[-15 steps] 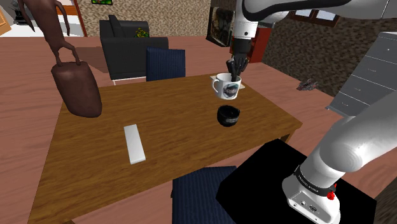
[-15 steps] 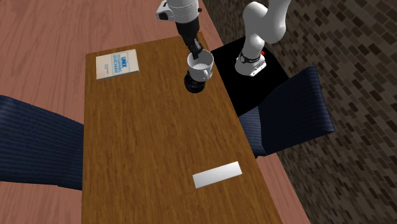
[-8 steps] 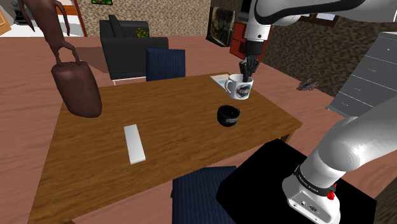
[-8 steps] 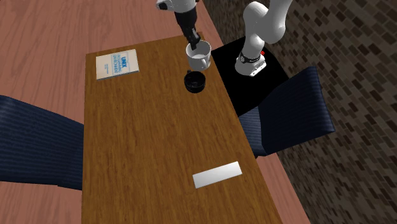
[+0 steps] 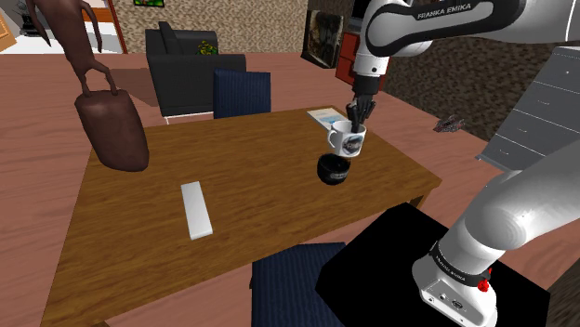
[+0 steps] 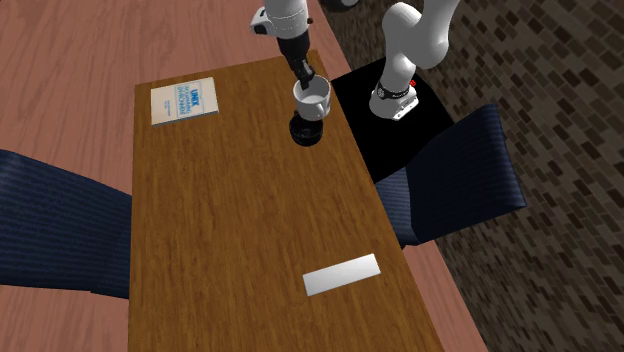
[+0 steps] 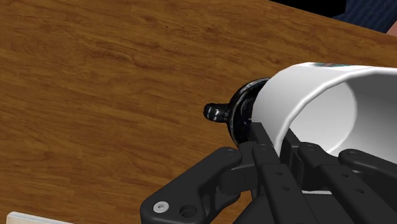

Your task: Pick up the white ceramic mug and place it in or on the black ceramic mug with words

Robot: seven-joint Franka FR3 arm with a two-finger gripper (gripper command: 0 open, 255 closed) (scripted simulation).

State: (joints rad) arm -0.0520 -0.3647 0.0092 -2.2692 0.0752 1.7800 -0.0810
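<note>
Brown wooden table (image 5: 243, 197) | black gripper (image 5: 359, 114) clamps rim of white printed mug (image 5: 347, 140) | just above glossy black mug (image 5: 333, 170), near table's stand-side edge

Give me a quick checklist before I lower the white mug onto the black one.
1. Grip: ok. The gripper clasps the rim wall of the white mug.
2. Clearance: ok. The white mug hangs clear of the table.
3. Target: ok. The black mug stands upright with its mouth free.
4. Centring: cannot tell. The white mug looks close over the black mug, but the views do not settle the offset.
5. Tilt: ok. The white mug looks near upright in the shoulder view.
6. Path: ok. The booklet lies well apart from both mugs.
</note>
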